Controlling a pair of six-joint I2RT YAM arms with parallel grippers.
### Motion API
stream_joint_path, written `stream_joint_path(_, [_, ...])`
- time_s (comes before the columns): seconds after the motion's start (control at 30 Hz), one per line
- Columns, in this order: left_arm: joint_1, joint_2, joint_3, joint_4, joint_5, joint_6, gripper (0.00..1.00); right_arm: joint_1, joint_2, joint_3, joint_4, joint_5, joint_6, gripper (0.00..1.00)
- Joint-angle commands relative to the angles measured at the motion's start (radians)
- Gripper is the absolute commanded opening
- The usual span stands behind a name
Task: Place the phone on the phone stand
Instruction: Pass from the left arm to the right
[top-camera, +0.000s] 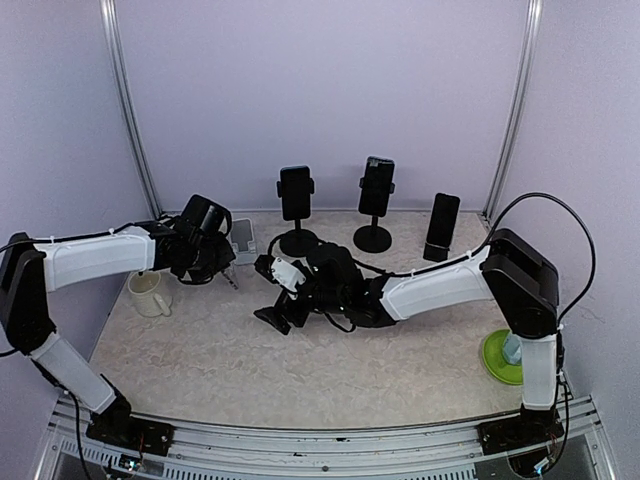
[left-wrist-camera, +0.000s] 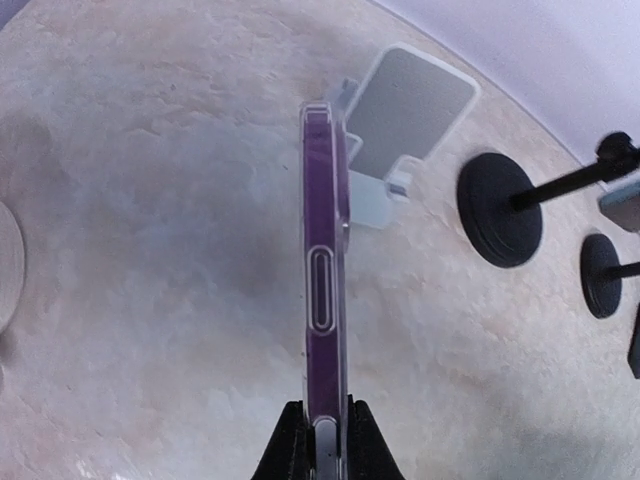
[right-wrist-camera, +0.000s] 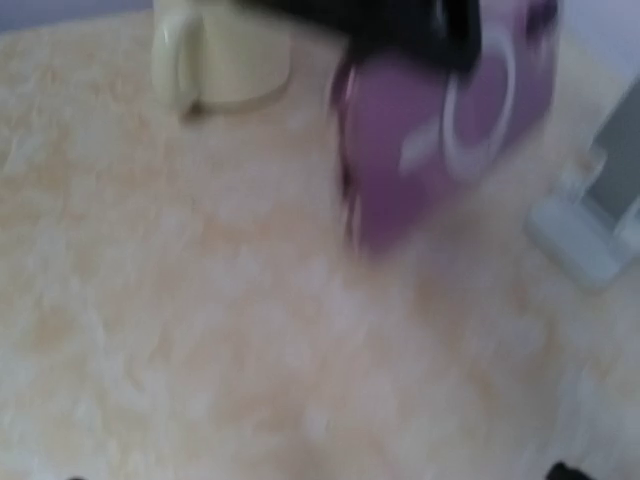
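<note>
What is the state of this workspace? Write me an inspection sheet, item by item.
Surface: beige marbled table, no spill seen.
Job's things: purple-cased phone held edge-on above the table; pale grey phone stand beyond it, unoccupied.
Clutter: cream mug; two black round-base stands, each holding a phone; dark phone upright at the back; green disc at right.
Claws: left claw shut on the phone; right claw open, holding nothing.
Cables: black cable loops over the right arm.
Surroundings: lilac walls, metal poles.
</note>
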Motion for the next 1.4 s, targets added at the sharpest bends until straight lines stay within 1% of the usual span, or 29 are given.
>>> stream_joint_path(0.0, [-0.097, -0.112, -0.038, 0.017, -0.075, -0.173, 0.00, 0.043, -0.019, -0.006, 0.158, 0.098, -0.077, 0.98])
stream_joint_path(0.13, [-0.174, -0.178, -0.056, -0.003, -0.112, -0.254, 0.00, 0.056, -0.023, -0.054, 0.285, 0.139, -0.098, 0.95])
stream_joint_path(0.27, [-0.221, -0.229, -0.072, -0.020, -0.136, -0.325, 0.00, 0.078, -0.024, -0.101, 0.383, 0.163, -0.155, 0.92])
stream_joint_path(0.3, [-0.245, -0.262, -0.081, -0.020, -0.140, -0.364, 0.00, 0.105, -0.011, -0.111, 0.442, 0.248, -0.212, 0.90])
stream_joint_path(0.47, [-0.280, -0.283, -0.079, -0.018, -0.157, -0.386, 0.00, 0.137, 0.030, -0.120, 0.571, 0.418, -0.289, 0.86])
stream_joint_path(0.5, [-0.284, -0.283, -0.078, -0.018, -0.159, -0.387, 0.00, 0.139, 0.037, -0.122, 0.593, 0.440, -0.296, 0.84])
stream_joint_path(0.57, [-0.289, -0.283, -0.083, -0.017, -0.158, -0.395, 0.00, 0.141, 0.043, -0.129, 0.627, 0.431, -0.304, 0.81])
stream_joint_path(0.67, [-0.291, -0.289, -0.092, -0.005, -0.156, -0.402, 0.00, 0.142, 0.059, -0.117, 0.632, 0.414, -0.303, 0.75])
stream_joint_path(0.77, [-0.293, -0.297, -0.096, 0.003, -0.160, -0.405, 0.00, 0.144, 0.076, -0.105, 0.633, 0.412, -0.303, 0.64])
stream_joint_path(0.8, [-0.293, -0.301, -0.097, 0.004, -0.161, -0.406, 0.00, 0.144, 0.081, -0.102, 0.635, 0.413, -0.304, 0.63])
stream_joint_path(1.03, [-0.294, -0.323, -0.107, 0.026, -0.150, -0.422, 0.00, 0.144, 0.117, -0.080, 0.639, 0.408, -0.315, 0.62])
stream_joint_path(1.1, [-0.297, -0.327, -0.104, 0.029, -0.149, -0.423, 0.00, 0.144, 0.124, -0.073, 0.636, 0.412, -0.315, 0.60])
stream_joint_path(1.13, [-0.298, -0.328, -0.104, 0.031, -0.149, -0.423, 0.00, 0.144, 0.126, -0.070, 0.636, 0.413, -0.315, 0.56])
stream_joint_path(1.2, [-0.304, -0.329, -0.103, 0.031, -0.150, -0.422, 0.00, 0.144, 0.128, -0.064, 0.635, 0.413, -0.315, 0.44])
stream_joint_path(1.23, [-0.305, -0.329, -0.103, 0.032, -0.150, -0.423, 0.00, 0.144, 0.128, -0.059, 0.633, 0.412, -0.316, 0.41])
stream_joint_path(1.37, [-0.311, -0.329, -0.104, 0.033, -0.155, -0.430, 0.00, 0.146, 0.132, -0.039, 0.629, 0.415, -0.326, 0.35])
